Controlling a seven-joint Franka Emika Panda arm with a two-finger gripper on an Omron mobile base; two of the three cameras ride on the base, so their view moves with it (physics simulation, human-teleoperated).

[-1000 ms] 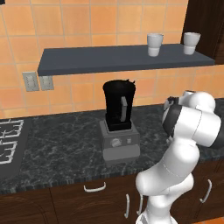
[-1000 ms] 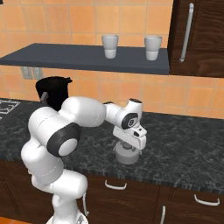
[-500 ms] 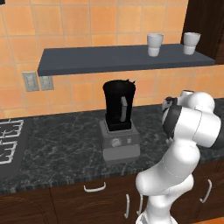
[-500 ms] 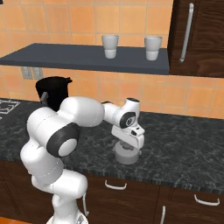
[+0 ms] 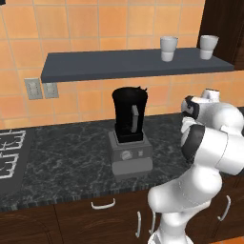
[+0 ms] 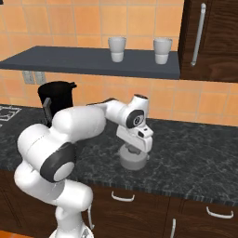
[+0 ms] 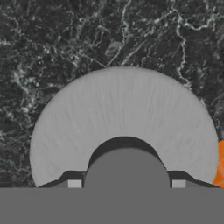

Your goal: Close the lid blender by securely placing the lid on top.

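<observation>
The blender [image 5: 129, 119] is a tall black jar on a boxy grey base with a dial, standing mid-counter with its rim uncovered. From the right base view the blender [image 6: 56, 99] sits at the left, partly behind my arm. The lid [image 6: 133, 159], a round grey disc, is held just above the counter well to the blender's right. My gripper [image 6: 134, 149] hangs straight over it, pointing down. In the hand view the lid [image 7: 122, 113] spreads wide, and my gripper [image 7: 126, 183] is closed, its fingertips [image 7: 74, 183] holding either side of the raised central cap.
A dark shelf [image 5: 133, 64] runs along the wall above the blender, with two white cups [image 5: 168, 48] on it. A stove edge [image 5: 10, 152] lies at the far left. A dark tall cabinet [image 6: 209, 39] stands at the right. Black marble counter [image 6: 195, 153] surrounds the lid.
My hand has risen a little, lifting the lid by its cap. The blender has not moved.
</observation>
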